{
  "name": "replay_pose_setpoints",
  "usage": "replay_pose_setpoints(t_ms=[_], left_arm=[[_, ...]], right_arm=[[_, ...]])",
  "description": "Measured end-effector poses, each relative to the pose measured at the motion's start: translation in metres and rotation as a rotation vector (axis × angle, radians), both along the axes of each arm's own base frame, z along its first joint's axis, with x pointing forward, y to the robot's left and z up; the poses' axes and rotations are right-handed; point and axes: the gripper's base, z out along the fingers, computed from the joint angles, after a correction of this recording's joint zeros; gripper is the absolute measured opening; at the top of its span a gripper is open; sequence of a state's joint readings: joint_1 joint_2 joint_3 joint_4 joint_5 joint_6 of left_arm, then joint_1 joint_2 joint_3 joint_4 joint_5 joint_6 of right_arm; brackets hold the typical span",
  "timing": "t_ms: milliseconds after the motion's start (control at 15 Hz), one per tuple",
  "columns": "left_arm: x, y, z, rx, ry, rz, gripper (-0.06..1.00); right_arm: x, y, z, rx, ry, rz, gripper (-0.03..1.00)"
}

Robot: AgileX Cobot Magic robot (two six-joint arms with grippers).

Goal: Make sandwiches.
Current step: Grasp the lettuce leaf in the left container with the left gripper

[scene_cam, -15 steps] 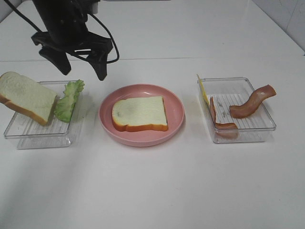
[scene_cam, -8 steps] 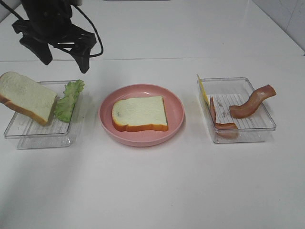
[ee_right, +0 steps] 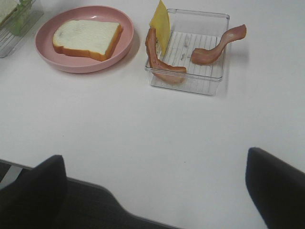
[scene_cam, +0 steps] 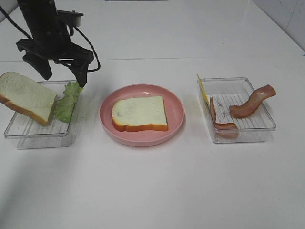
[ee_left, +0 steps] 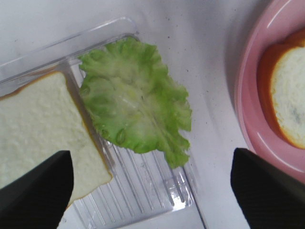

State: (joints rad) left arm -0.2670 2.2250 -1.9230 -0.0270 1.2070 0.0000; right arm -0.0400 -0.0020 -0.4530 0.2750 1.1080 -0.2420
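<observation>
Pairs of bread (scene_cam: 139, 113) (scene_cam: 26, 97), bacon (scene_cam: 252, 101) (scene_cam: 221, 123), trays (scene_cam: 268, 123) (scene_cam: 28, 137); single lettuce (scene_cam: 68, 100), cheese (scene_cam: 203, 91), plate (scene_cam: 177, 112).

Clear tray (ee_left: 95, 36), ribbed floor, on white table (ee_left: 205, 38). Contents: one white bread slice (ee_left: 38, 129) with brown crust, and one green lettuce leaf (ee_left: 136, 98) touching the slice's crust and draped over the tray's rim on the side facing the plate. Beside the tray, apart from it: pink plate (ee_left: 252, 95), partly in frame, carrying a second bread slice (ee_left: 290, 100). Above the tray: left pincer (ee_left: 151, 191), dark fingers (ee_left: 35, 191) spread wide, nothing between them.
</observation>
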Motion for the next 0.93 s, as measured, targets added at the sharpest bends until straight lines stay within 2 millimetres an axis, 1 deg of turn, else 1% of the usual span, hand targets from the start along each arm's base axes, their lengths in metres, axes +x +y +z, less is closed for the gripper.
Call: replay_pose_setpoints(t_ms=[200,400,667,733,800,933], left_arm=[[0.012,-0.005,-0.02,-0.012,0.02,0.003,0.82],[0.018,-0.007,-0.035,-0.007,0.035,0.002,0.79],[0.021,-0.008,-0.048,-0.002,0.054,0.002,0.74],[0.021,-0.008,-0.049,-0.003,0.055,0.002,0.67],[0.021,-0.008,-0.048,-0.004,0.053,0.002,0.64],[0.021,-0.008,-0.048,-0.004,0.053,0.002,0.51]], right_arm=[[0.0,0.0,0.0,0.0,0.0,0.0,0.98],[0.0,0.0,0.0,0.0,0.0,0.0,0.98],[0.0,0.0,0.0,0.0,0.0,0.0,0.98],[0.0,0.0,0.0,0.0,0.0,0.0,0.98],[0.0,0.0,0.0,0.0,0.0,0.0,0.98],[0.0,0.0,0.0,0.0,0.0,0.0,0.98]])
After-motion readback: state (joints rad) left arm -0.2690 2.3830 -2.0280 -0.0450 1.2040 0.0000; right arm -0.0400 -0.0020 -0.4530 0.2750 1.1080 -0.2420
